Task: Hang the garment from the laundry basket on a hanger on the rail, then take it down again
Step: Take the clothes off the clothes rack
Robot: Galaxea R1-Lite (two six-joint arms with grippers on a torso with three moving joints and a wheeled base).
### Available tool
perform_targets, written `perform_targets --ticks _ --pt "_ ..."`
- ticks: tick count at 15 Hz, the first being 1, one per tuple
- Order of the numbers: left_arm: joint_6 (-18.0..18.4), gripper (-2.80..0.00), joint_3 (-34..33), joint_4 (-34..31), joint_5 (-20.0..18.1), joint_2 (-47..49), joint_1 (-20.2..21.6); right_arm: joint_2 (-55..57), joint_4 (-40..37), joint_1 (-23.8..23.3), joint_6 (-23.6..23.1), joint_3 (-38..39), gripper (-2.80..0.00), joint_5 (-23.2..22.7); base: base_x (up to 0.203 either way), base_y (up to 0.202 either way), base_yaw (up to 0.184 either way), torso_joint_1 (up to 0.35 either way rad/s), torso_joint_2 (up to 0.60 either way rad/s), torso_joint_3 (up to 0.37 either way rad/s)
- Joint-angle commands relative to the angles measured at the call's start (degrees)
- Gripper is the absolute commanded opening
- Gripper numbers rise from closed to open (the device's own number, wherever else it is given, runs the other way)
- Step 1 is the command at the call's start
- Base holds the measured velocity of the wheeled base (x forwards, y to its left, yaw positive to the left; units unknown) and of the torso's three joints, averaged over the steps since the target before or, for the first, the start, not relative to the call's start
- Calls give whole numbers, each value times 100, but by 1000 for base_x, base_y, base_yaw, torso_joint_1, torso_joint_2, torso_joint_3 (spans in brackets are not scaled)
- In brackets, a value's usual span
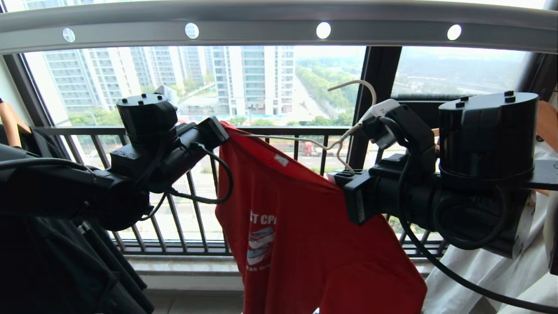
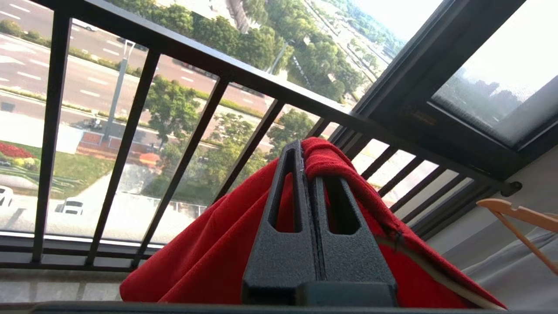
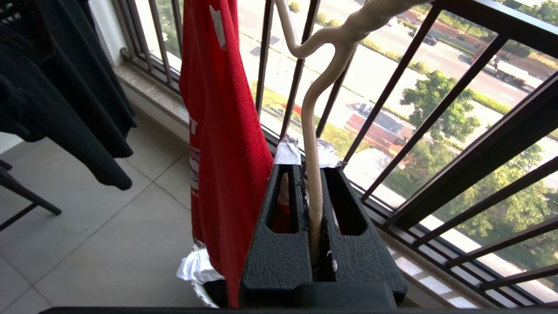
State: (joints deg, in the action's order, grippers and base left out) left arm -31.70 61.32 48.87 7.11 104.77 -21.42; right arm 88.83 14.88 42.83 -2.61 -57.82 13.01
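The red garment (image 1: 305,235) hangs in front of the window, below the grey rail (image 1: 279,30). My left gripper (image 1: 221,128) is shut on its upper corner, and the cloth (image 2: 209,257) drapes over the closed fingers (image 2: 305,150). My right gripper (image 1: 339,175) is shut on the off-white wire hanger (image 1: 344,141), just under its twisted neck (image 3: 311,131). The hook (image 1: 364,85) is free in the air below the rail. The hanger's left arm reaches the garment's top edge by my left gripper. The laundry basket (image 3: 204,297) shows only as a bit of rim beneath the garment (image 3: 218,131).
Black clothes (image 1: 65,261) hang at the left beside a wooden hanger (image 1: 8,122). A white shirt (image 1: 501,270) hangs at the right on another wooden hanger (image 2: 518,213). The black window railing (image 1: 196,131) stands close behind. White cloth (image 3: 196,268) lies in the basket.
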Motion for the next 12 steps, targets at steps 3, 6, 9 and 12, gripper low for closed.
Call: perform_targets --ticks 3,6,9,12 --pt "-143 -280 210 23 -7 23 302 -30 6 -6 -3 -1 -280 9 0 0 0 0 0 0" --pt "-389 -280 170 26 -44 26 314 -41 6 -10 -3 -1 -280 9 0 0 0 0 0 0" --pt "-373 -280 112 17 -193 61 367 -68 14 -9 -3 -3 -280 9 0 0 0 0 0 0" --pt "-276 -280 47 26 -253 158 362 -77 15 -2 6 -1 -280 9 0 0 0 0 0 0"
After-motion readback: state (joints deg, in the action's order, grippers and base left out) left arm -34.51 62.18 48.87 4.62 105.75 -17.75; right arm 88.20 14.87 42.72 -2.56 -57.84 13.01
